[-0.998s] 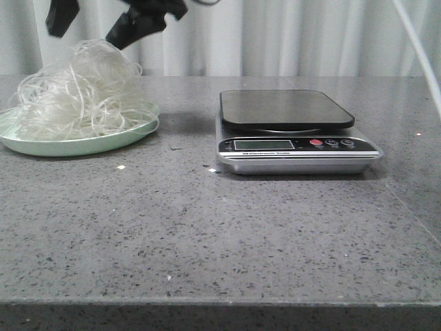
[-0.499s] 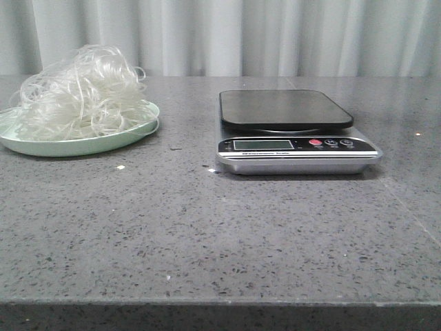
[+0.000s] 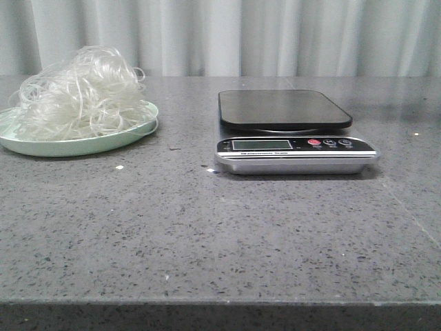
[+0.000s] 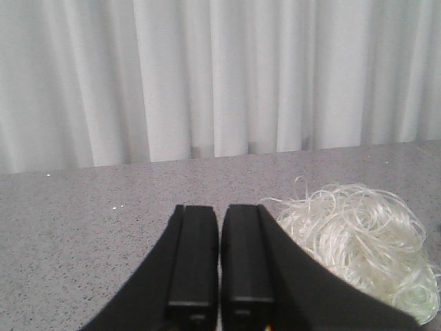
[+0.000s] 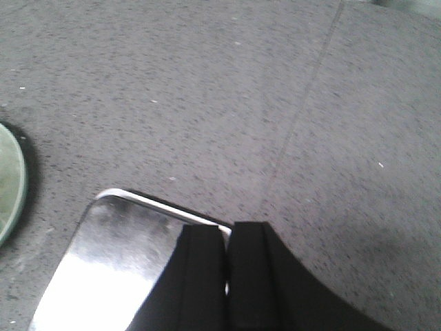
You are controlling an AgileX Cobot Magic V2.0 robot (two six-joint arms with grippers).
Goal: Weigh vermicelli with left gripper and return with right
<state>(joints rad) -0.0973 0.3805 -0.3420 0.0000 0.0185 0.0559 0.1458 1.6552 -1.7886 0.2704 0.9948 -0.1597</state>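
Observation:
The vermicelli [image 3: 79, 93], a fluffy tangle of whitish strands, lies heaped on a pale green plate [image 3: 41, 145] at the left of the grey table. The scale [image 3: 293, 131], silver with a dark platform, stands at the centre right with nothing on it. Neither gripper shows in the front view. In the left wrist view my left gripper [image 4: 219, 210] is shut and empty, raised beside the vermicelli [image 4: 358, 241]. In the right wrist view my right gripper [image 5: 227, 231] is shut and empty above the scale's shiny platform [image 5: 117, 269].
White curtains hang behind the table. A seam line runs across the grey stone tabletop [image 5: 296, 124] to the right of the scale. The plate's edge [image 5: 10, 186] shows in the right wrist view. A few small white crumbs [image 3: 119, 167] lie near the plate.
A second ago the black arm hung over the vermicelli at the top left of the front view; it has since risen out of sight. The vermicelli stays on the plate.

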